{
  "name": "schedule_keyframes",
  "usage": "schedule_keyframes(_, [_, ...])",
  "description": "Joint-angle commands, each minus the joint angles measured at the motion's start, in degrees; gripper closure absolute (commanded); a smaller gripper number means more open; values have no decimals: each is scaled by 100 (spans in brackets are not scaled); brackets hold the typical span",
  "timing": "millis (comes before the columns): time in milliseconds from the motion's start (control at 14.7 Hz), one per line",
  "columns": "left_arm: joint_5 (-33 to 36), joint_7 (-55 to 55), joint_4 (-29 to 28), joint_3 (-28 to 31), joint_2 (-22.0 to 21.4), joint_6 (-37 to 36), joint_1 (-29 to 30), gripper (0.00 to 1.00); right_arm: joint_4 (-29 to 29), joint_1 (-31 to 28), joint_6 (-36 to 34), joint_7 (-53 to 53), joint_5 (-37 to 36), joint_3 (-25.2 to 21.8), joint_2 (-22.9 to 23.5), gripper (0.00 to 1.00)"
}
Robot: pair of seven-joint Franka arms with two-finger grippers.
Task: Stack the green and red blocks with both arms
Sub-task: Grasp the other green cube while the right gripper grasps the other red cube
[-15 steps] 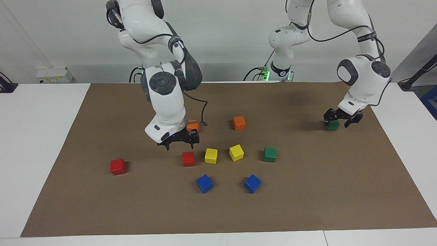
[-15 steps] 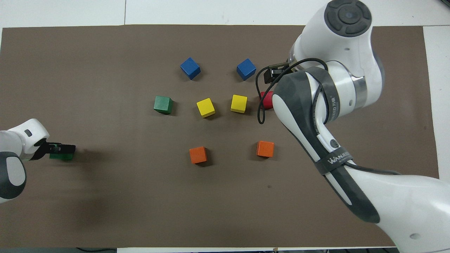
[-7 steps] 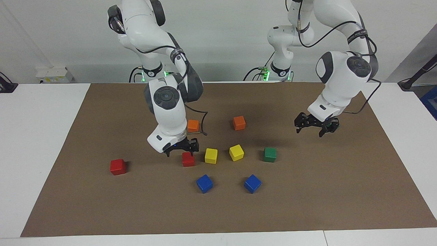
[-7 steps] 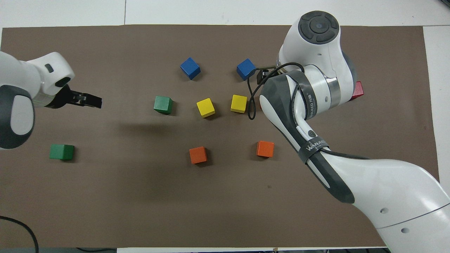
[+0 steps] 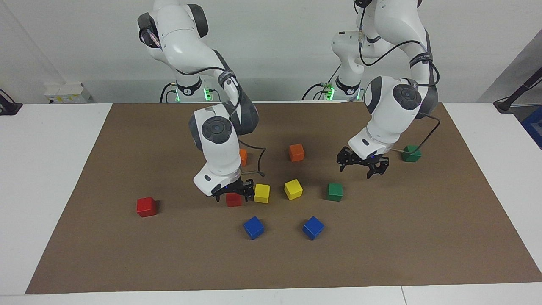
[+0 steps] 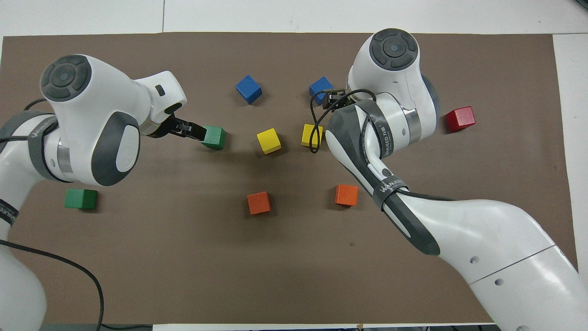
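Two dark green blocks lie on the brown mat: one (image 5: 334, 191) (image 6: 213, 137) in the middle row, one (image 5: 411, 153) (image 6: 81, 198) at the left arm's end. One red block (image 5: 146, 206) (image 6: 460, 118) lies at the right arm's end. The other red block (image 5: 233, 199) sits beside a yellow one and is hidden under the right arm in the overhead view. My right gripper (image 5: 233, 195) is open, in the air above this red block. My left gripper (image 5: 359, 168) (image 6: 192, 132) is open and empty, in the air close to the middle green block.
Two yellow blocks (image 5: 261, 193) (image 5: 293, 189) sit between the red and green blocks in the row. Two blue blocks (image 5: 253, 227) (image 5: 313, 227) lie farther from the robots. Two orange blocks (image 5: 296, 152) (image 5: 243, 157) lie nearer to them.
My left gripper moved from the green block at its end of the table, which stayed put, toward the middle green block. My right gripper came down toward the red block.
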Motion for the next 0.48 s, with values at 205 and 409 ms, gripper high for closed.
schedule_keyframes(205, [31,-393,594,121,835,125,-472,0,-263,-28,401,117,-5,22,53,0])
schedule_keyframes(409, [365,-411,594,121,976,231,-481,0,-605,-54,587,90,-5,22,-44,0])
